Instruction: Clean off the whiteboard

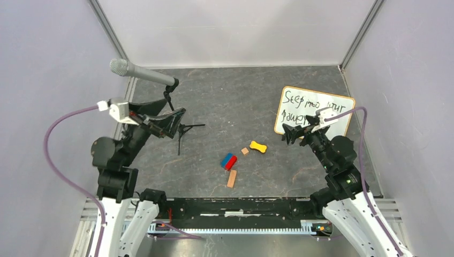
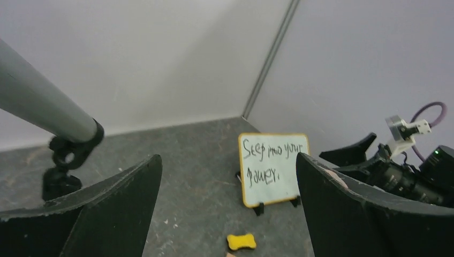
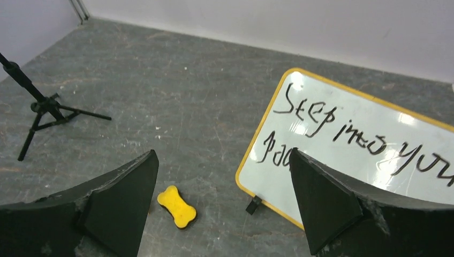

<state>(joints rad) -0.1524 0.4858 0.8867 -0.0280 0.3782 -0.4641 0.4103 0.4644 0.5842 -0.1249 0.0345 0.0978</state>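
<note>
Mid-height in frame, above the arm bases: left jaws and right jaws spread wide, gripping nothing. Mid-table, yellow bone-shaped piece (image 1: 258,146) near small blocks (image 1: 229,160). Upper right, whiteboard (image 1: 310,99) propped on black feet, handwriting roughly "Step into your power."

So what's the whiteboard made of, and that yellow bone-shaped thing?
The whiteboard looks like smooth glossy plastic or coated board, since light glints off it; its yellow-tan rim could be wood. The yellow bone-shaped piece looks matte and soft, maybe foam or rubber, but that's uncertain.
</note>
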